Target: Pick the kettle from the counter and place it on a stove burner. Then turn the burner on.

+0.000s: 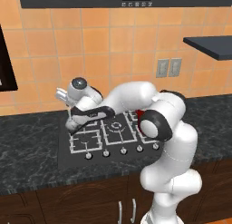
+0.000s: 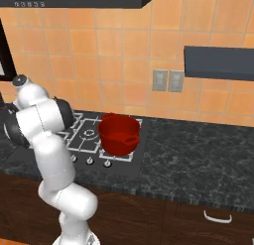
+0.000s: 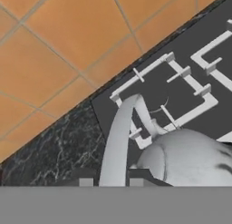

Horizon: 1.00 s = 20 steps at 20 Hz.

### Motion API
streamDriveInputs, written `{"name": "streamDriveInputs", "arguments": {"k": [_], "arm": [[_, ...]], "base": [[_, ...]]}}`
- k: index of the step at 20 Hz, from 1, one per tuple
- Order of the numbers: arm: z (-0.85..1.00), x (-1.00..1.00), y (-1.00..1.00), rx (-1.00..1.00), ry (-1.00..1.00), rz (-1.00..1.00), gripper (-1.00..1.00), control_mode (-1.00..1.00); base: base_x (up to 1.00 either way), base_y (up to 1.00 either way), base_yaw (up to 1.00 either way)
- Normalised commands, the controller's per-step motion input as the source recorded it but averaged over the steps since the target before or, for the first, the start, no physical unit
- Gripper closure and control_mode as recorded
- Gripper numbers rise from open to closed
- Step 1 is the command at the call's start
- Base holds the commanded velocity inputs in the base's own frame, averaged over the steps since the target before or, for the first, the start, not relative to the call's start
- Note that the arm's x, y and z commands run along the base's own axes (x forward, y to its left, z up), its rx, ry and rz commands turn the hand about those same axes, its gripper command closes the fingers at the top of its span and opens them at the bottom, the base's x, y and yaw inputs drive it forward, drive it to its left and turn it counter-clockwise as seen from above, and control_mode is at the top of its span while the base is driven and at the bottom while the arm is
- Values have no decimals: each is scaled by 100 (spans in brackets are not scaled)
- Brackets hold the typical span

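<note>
Right now the gripper (image 3: 107, 181) is pinching the kettle (image 3: 186, 157) by its thin arched handle — body hangs just below and to one side of the fingertips. Hand view puts the kettle over the stove's rear corner burner grate (image 3: 174, 89), near the table (image 3: 54, 148) edge and tiled wall. Whether it's touching the grate or still just above it, can't tell. Handle arch runs straight up into the gripper — so I'd judge the release is a plain vertical lower. Red pot (image 2: 119, 134) sits well apart on the far side.
</note>
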Motion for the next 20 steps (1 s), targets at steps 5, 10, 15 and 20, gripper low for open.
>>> {"name": "streamDriveInputs", "arguments": {"k": [5,10,15,20], "arm": [[-31,-43,-18,0,0,-15,100,-100],[-34,-86,-84,0,0,-15,100,-100],[-32,-31,-100,0,0,-10,100,-100],[-22,0,-87,0,0,-2,100,-100]], "base": [[0,0,0],[0,0,0],[0,0,0],[0,0,0]]}}
